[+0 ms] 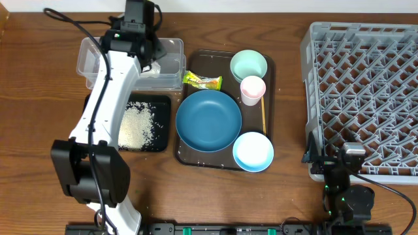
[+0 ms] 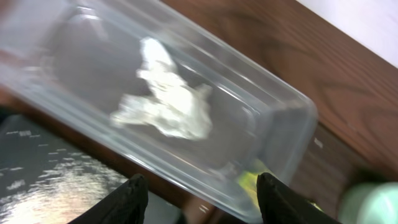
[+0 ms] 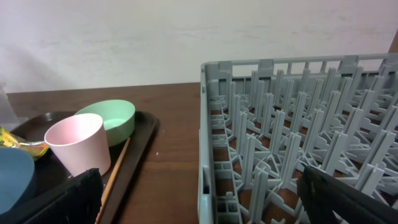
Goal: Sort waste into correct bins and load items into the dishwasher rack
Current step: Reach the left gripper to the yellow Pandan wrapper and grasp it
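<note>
Crumpled white paper (image 2: pixel 165 102) lies inside the clear tub (image 2: pixel 249 106). My left gripper (image 2: pixel 202 190) hangs open over the tub with nothing between its fingers. In the overhead view the left gripper (image 1: pixel 151 55) is above the clear tub (image 1: pixel 91 59). Loose rice (image 1: pixel 137 124) fills the black tray (image 1: pixel 163 104). On the brown serving tray (image 1: pixel 196 62) sit the blue plate (image 1: pixel 209 119), mint bowl (image 1: pixel 249 65), pink cup (image 1: pixel 253 89), light blue bowl (image 1: pixel 253 151), chopstick (image 1: pixel 264 114) and a yellow-green wrapper (image 1: pixel 202 81). My right gripper (image 1: pixel 346 156) stands open at the front left corner of the grey rack (image 1: pixel 366 85).
In the right wrist view the rack's left wall (image 3: pixel 208 155) runs between my open fingers (image 3: pixel 68 199), with bare wood between it and the serving tray (image 3: pixel 146 134). The pink cup (image 3: pixel 78 146) and mint bowl (image 3: pixel 112 118) stand towards that tray's far edge.
</note>
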You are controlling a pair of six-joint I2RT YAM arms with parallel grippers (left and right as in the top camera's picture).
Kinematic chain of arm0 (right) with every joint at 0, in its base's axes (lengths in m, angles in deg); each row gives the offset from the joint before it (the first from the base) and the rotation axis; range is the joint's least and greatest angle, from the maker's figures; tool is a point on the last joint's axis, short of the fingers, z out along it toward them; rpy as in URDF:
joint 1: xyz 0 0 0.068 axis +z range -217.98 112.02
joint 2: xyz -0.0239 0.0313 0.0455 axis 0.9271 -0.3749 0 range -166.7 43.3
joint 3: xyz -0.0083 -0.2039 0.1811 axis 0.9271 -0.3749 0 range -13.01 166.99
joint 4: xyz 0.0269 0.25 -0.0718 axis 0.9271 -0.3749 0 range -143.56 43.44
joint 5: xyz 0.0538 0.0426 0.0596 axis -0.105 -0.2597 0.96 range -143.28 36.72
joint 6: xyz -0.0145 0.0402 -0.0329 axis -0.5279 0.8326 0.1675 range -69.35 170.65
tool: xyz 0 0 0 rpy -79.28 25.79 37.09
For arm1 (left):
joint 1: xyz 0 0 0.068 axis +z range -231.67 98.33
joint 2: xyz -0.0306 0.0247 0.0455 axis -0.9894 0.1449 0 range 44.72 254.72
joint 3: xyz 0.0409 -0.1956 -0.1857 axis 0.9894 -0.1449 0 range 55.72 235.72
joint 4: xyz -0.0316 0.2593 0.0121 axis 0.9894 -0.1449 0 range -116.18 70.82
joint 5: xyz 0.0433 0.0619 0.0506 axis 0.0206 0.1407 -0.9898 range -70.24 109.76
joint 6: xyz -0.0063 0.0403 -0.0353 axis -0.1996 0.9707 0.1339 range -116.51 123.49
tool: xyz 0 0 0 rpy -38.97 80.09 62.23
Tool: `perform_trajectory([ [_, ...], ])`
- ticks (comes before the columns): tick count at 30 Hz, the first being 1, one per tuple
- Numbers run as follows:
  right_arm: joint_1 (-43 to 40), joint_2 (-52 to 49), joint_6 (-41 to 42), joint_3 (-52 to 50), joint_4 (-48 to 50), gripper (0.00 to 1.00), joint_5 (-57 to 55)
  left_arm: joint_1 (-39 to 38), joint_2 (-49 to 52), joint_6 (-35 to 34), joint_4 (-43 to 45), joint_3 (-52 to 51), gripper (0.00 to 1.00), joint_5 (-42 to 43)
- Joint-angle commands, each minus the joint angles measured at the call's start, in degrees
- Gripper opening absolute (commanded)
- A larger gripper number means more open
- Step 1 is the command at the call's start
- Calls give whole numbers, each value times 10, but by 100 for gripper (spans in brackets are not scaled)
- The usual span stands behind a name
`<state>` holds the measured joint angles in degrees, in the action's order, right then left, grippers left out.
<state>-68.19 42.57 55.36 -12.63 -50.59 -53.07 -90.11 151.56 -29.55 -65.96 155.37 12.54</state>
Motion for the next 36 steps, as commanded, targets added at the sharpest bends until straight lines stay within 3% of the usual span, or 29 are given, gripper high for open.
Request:
perform_trajectory([
  [1,-6,3,-7,-1,-2,99,-2,-30,6,67,6,-4,59,78],
  [7,-6,3,-7,-1,-2,99,-2,-100,7,54,31,-14,59,73],
  [12,-6,3,-7,-1,-2,99,-2,-145,23,-71,38,-31,59,-27],
  [18,-6,3,-7,-1,-2,99,-2,-167,71,-222,50,-35,59,-31],
  [28,-6,3,-7,-1,-2,99,-2,-166,136,-307,102,-35,59,-80],
  [36,-6,3,-7,-1,-2,99,-2,-167,166,-309,128,-35,59,-105],
])
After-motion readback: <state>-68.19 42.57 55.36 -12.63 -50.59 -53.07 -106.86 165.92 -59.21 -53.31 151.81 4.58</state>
